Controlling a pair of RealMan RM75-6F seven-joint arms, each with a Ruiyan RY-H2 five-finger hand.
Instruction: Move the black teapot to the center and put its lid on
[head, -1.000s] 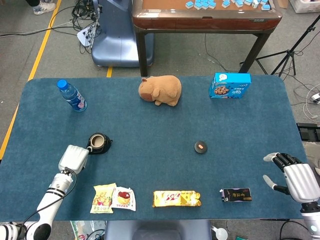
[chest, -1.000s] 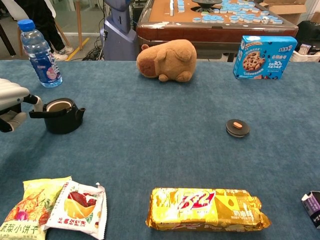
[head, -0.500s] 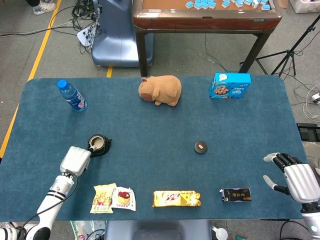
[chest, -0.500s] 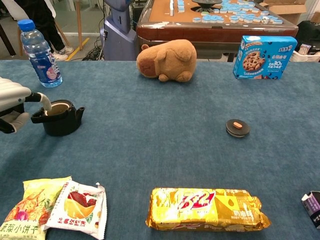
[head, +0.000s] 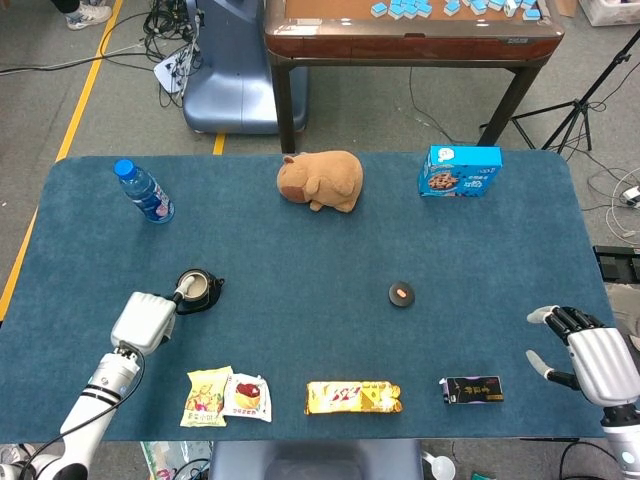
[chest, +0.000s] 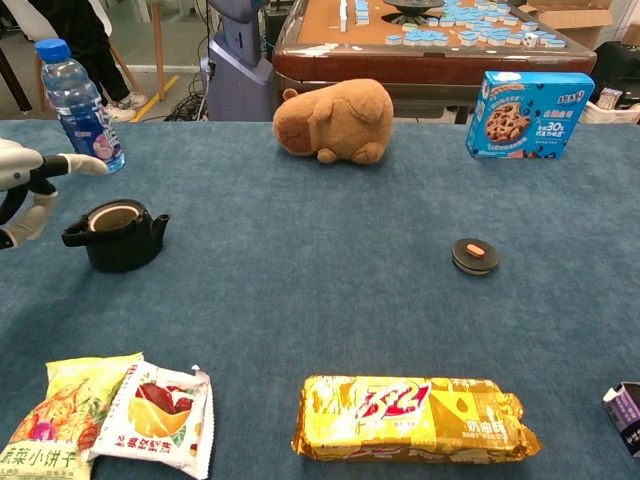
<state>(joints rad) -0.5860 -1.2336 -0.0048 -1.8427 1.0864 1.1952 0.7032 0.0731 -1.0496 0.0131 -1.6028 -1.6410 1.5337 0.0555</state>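
The step in hand is judged to be the grasp of the black teapot (chest: 118, 235), which stands uncovered near the left edge of the desk (head: 300, 250), well apart from its lid (chest: 475, 255) right of centre.

The left hand (chest: 22, 190) is just beside the teapot handle with its fingers (chest: 85, 164) spread and holding nothing; whether a fingertip touches the pot cannot be told from the head view. Close on the handle or body squarely before lifting, keep the pot upright, and set it down mid-desk short of the lid.

The right hand (head: 590, 355) rests near the right edge, fingers apart, empty.

Count:
- teapot: one
- lid: one
- water bottle (head: 143, 191): one
- plush toy (head: 321, 180): one
- blue box (head: 459, 170): one
- snack packets along the near edge: four, including yellow bar (chest: 415, 418)
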